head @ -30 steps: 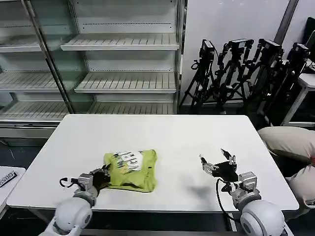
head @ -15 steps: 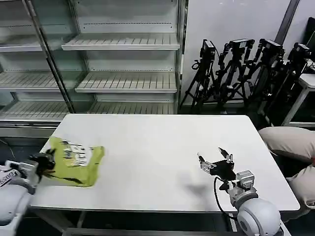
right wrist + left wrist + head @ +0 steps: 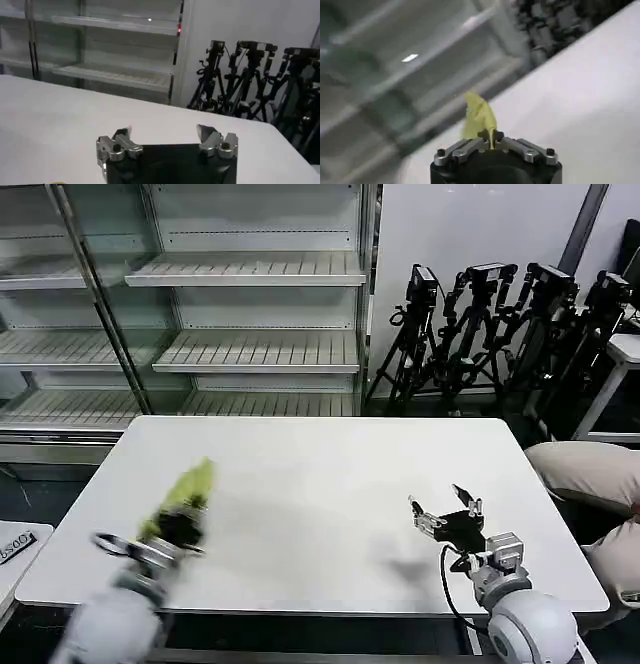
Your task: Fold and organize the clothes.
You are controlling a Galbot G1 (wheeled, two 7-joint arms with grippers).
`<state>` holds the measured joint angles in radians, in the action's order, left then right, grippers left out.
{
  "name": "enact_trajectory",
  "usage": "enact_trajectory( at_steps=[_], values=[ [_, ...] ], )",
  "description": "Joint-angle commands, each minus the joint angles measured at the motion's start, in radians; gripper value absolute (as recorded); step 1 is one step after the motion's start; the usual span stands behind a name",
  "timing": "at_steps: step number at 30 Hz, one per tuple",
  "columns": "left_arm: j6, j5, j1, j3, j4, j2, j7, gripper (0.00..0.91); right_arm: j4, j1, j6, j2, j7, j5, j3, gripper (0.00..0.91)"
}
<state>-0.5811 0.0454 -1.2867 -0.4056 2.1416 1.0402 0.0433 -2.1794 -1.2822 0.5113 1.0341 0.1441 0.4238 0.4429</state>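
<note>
While the left claw [image 3: 172, 526] is pinching the thin lime T-shirt [image 3: 185, 492] into a bunched strip near the smooth white bench's [image 3: 330, 484] left edge, the right claw [image 3: 446, 513] is hovering spread wide near the right edge.

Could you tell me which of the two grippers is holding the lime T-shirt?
The left gripper: lime T-shirt is pinched in it, while the right gripper hovers open and empty.

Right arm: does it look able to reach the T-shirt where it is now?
Probably not easily. The T-shirt is held by the left gripper across the table; the open right gripper sits far opposite, though nothing blocks it.
</note>
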Motion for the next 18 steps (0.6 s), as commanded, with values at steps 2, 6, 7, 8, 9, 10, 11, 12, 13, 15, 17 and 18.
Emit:
enact_trajectory(
  at_steps=[2, 6, 7, 8, 9, 10, 11, 12, 13, 15, 17, 18],
  values=[
    [-0.001, -0.019, 0.147, 0.511, -0.057, 0.370, -0.254, 0.010, -0.019, -0.001, 0.003, -0.010, -0.005, -0.004, 0.021, 0.907],
    [-0.003, -0.189, 0.203, 0.472, -0.088, 0.397, -0.348, 0.010, -0.009, 0.018, 0.006, -0.013, -0.020, -0.012, 0.034, 0.907],
    [-0.003, -0.238, 0.219, 0.464, -0.101, 0.407, -0.371, 0.010, -0.004, 0.028, 0.019, -0.013, -0.023, -0.022, 0.041, 0.907],
    [-0.003, -0.269, 0.229, 0.458, -0.112, 0.416, -0.385, 0.010, 0.004, 0.036, 0.006, -0.016, -0.023, -0.019, 0.045, 0.907],
    [-0.003, -0.286, 0.239, 0.452, -0.128, 0.426, -0.404, 0.020, 0.013, 0.044, -0.018, -0.019, -0.020, -0.013, 0.050, 0.907],
    [-0.003, -0.302, 0.244, 0.452, -0.137, 0.432, -0.418, 0.383, 0.022, 0.055, -0.023, -0.021, -0.021, -0.014, 0.063, 0.907],
    [-0.002, -0.343, 0.250, 0.451, -0.144, 0.439, -0.422, 0.907, 0.028, 0.065, -0.017, -0.025, -0.024, -0.011, 0.075, 0.907],
    [-0.002, -0.364, 0.254, 0.449, -0.148, 0.441, -0.431, 0.907, 0.035, 0.075, -0.018, -0.029, -0.025, -0.004, 0.084, 0.907],
    [-0.001, -0.381, 0.260, 0.447, -0.151, 0.443, -0.436, 0.907, 0.045, 0.090, -0.017, -0.032, -0.024, 0.002, 0.094, 0.907],
    [0.000, -0.413, 0.271, 0.442, -0.139, 0.440, -0.437, 0.907, 0.059, 0.109, -0.012, -0.040, -0.022, 0.020, 0.106, 0.907],
    [0.001, -0.460, 0.287, 0.425, -0.118, 0.426, -0.432, 0.907, 0.074, 0.129, -0.007, -0.045, -0.022, 0.029, 0.112, 0.907],
    [0.001, -0.467, 0.292, 0.408, -0.113, 0.418, -0.430, 0.907, 0.079, 0.133, -0.007, -0.045, -0.022, 0.028, 0.111, 0.907]
  ],
)
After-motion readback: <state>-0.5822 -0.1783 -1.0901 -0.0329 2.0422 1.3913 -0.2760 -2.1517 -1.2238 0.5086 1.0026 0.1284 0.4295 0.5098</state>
